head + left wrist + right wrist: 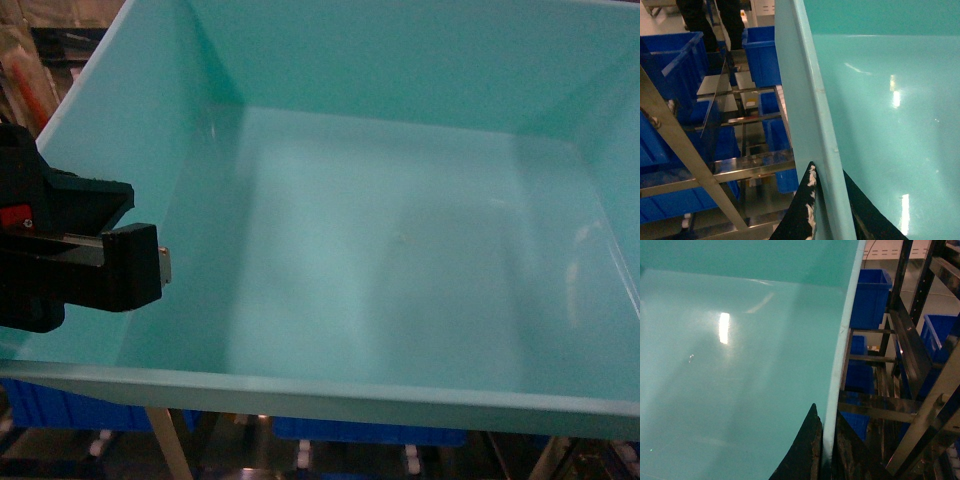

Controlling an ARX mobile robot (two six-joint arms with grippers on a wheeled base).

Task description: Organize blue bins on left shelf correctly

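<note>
A light turquoise blue bin (400, 250) fills the head view, empty and held up close. My left gripper (829, 174) is shut on its left wall (805, 100), one finger outside and one inside. The black body of the left gripper (110, 265) shows at the bin's left side in the head view. My right gripper (826, 414) is shut on the bin's right rim (842, 350); it is out of the head view. The steel left shelf (750, 167) stands beside and below the bin.
Dark blue tubs (762, 55) sit on the steel rack to the left, and more dark blue tubs (870, 295) show on the rack bars (920, 415) to the right. Below the held bin are blue tubs (370, 432) and white rollers (300, 455).
</note>
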